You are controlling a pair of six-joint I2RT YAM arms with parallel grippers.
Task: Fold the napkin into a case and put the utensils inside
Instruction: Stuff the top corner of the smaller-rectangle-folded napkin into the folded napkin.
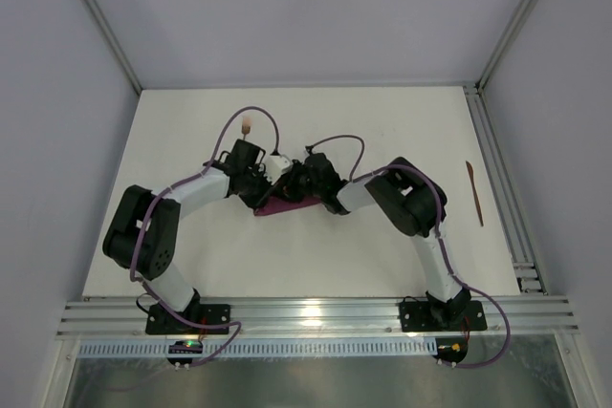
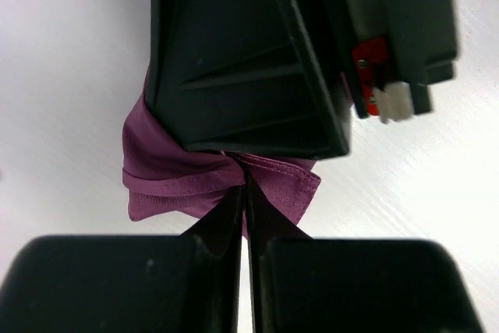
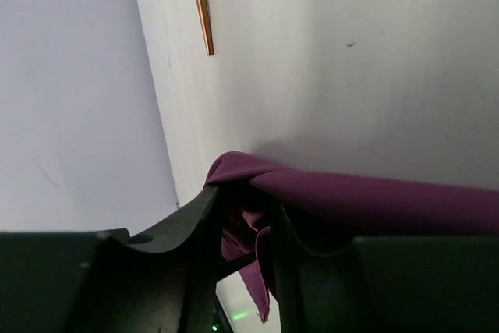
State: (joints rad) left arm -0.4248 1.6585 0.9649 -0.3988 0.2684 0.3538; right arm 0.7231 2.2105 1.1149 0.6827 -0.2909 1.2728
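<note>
The left claw pinches the bunched napkin at the middle of the table.

The left claw [image 2: 245, 183] is clenched on a gathered fold of the purple napkin [image 2: 168, 169], its fingertips pressed together with the cloth caught between them. The right claw [image 3: 245, 207] is partly open around the napkin, a ridge of cloth running from between its fingers off to the side. From above, the two claws meet tip to tip over the white table [image 1: 382, 131], and only a small dark wedge of napkin shows beneath them. The fork [image 1: 247, 125] lies on the table just beyond the left claw, apart from the cloth. The other utensil [image 1: 475, 194] lies well apart, near the table's right edge.
</note>
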